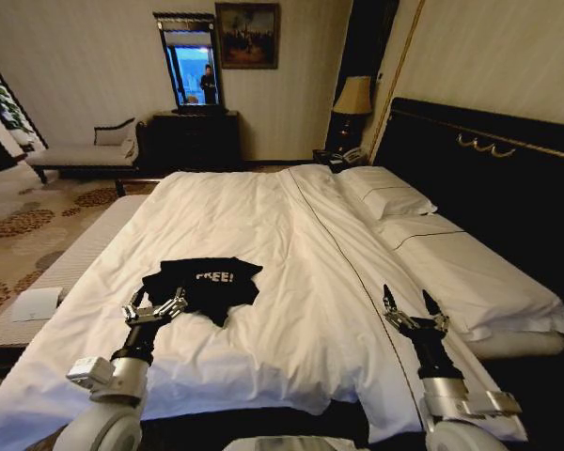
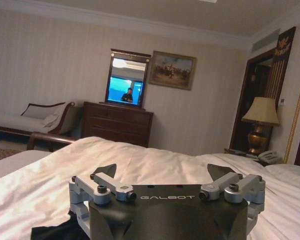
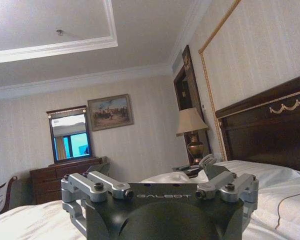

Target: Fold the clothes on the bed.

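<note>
We see the shirt (image 1: 205,285) lying crumpled on the bed (image 1: 291,244), near its foot on our left side. Our left gripper (image 1: 155,307) hovers with fingers spread at the shirt's near edge, holding nothing. Our right gripper (image 1: 415,309) hangs released over the duvet, well apart from the shirt

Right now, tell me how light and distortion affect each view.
Head view: wide-angle bend curves the bed; the black T-shirt by the left gripper loses its folds in shadow, and the right gripper hovers over the dim side. Left wrist view: warm, lamp unlit. Right wrist view: tilted up, bright ceiling.
</note>
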You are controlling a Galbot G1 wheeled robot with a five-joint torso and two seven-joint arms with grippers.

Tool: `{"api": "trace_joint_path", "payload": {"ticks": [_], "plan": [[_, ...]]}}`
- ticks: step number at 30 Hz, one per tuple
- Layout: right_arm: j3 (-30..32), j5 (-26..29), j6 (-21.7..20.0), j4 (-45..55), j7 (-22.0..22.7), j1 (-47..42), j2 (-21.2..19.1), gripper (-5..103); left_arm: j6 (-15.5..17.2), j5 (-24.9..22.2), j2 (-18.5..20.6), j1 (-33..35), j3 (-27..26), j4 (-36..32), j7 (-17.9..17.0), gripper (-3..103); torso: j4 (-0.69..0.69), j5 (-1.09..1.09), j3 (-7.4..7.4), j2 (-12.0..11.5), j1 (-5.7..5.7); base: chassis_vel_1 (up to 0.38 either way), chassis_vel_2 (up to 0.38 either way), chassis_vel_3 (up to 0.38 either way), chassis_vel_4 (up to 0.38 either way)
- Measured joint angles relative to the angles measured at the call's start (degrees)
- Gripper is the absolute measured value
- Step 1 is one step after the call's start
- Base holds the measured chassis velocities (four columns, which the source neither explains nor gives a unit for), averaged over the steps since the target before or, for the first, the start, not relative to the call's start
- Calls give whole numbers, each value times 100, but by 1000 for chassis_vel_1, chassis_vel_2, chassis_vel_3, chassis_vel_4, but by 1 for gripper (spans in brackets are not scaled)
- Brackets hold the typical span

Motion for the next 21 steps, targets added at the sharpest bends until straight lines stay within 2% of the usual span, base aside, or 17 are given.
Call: {"api": "trace_joint_path", "payload": {"ticks": [21], "plan": [[-48,-126,74,32,-71,-63,97,100,-58,-45,14,128,-153,-71,25,100,0,0,0,0,0,21,52,-21,-48]]}}
